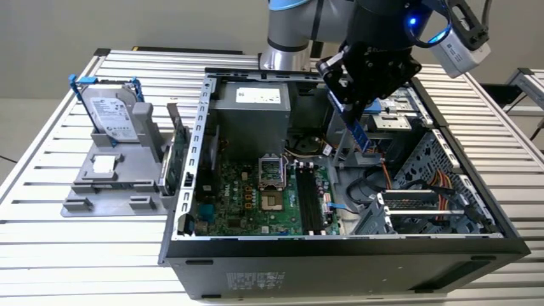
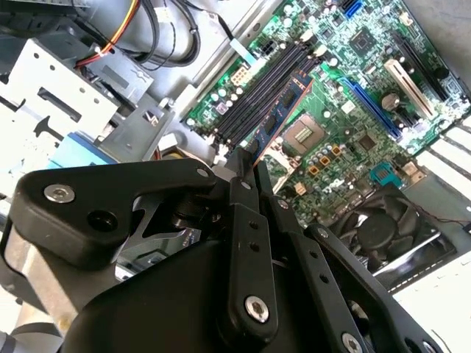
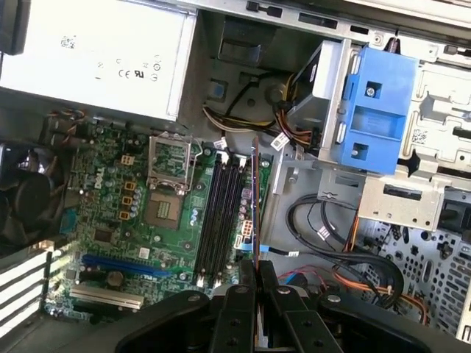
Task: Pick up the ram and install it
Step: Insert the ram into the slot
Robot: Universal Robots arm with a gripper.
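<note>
While the slatted metal table [image 1: 81, 255] carries everything, the biggest thing on it is a black computer case [image 1: 340, 261], which lies on its side with the inside open to the top. At the far end of the case sits the grey power supply [image 1: 251, 111]. Nearer to the camera the green motherboard [image 1: 242, 207] covers the floor of the case. On the exterior view's left, outside the case, a grey stand [image 1: 111, 185] holds a silver hard drive [image 1: 111, 111] in a blue frame, leaning back.

From above, the arm brings its black gripper [image 1: 353, 109] over the case. The jaws are closed on the ram [image 1: 360, 131], a slim bluish stick that hangs down from the fingers with a small tilt. In the exterior view it is in the air, on the exterior view's right of the black memory slots [image 1: 307, 201] and apart from them.

In the second wrist view the ram [image 2: 283, 110] sticks out from the gripper [image 2: 248, 158] toward the slots [image 2: 265, 88]. In the first wrist view I see the ram [image 3: 254, 198] only by its thin edge, just beside the slots [image 3: 219, 220].
</note>
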